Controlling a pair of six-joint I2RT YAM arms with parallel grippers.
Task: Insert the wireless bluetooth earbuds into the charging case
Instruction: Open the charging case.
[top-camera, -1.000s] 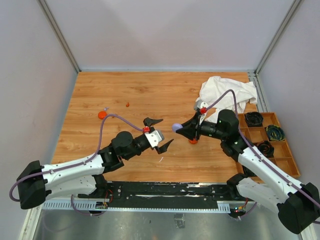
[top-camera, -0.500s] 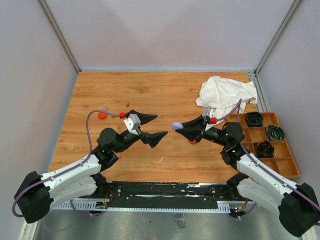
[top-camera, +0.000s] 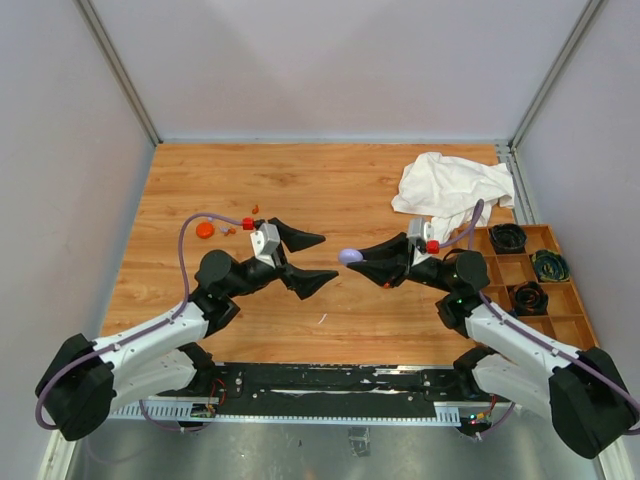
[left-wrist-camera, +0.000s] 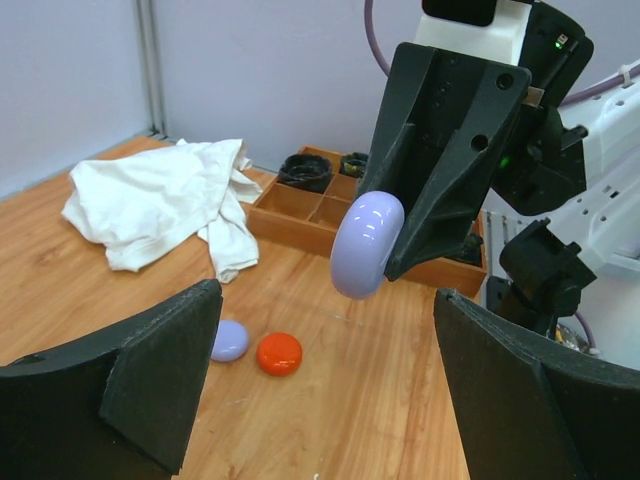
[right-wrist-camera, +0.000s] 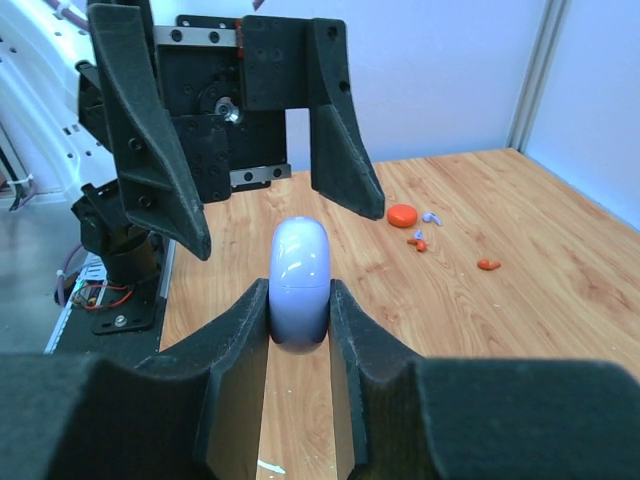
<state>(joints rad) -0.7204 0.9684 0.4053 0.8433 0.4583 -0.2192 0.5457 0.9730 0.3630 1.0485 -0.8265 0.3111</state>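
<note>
My right gripper (top-camera: 356, 258) is shut on a closed lavender charging case (top-camera: 350, 256) and holds it edge-on above the table; in the right wrist view the case (right-wrist-camera: 300, 278) sits upright between my fingers (right-wrist-camera: 232, 345). My left gripper (top-camera: 305, 260) is open and empty, facing the case from the left with a small gap; in its own view the case (left-wrist-camera: 365, 245) hangs just beyond the open jaws. Tiny earbuds lie far left on the table: two lavender ones (right-wrist-camera: 431, 216) and two orange-red ones (right-wrist-camera: 417, 243) (right-wrist-camera: 489, 264).
An orange-red disc (top-camera: 205, 229) lies by the earbuds. A lavender disc (left-wrist-camera: 229, 340) and an orange-red disc (left-wrist-camera: 279, 353) lie on the table under the right arm. A white cloth (top-camera: 450, 190) lies back right, with a wooden tray (top-camera: 560, 290) of black parts at the right edge.
My left gripper has risen slightly, turning its open jaws toward the case. My right gripper has lifted and shifted slightly left with the case.
</note>
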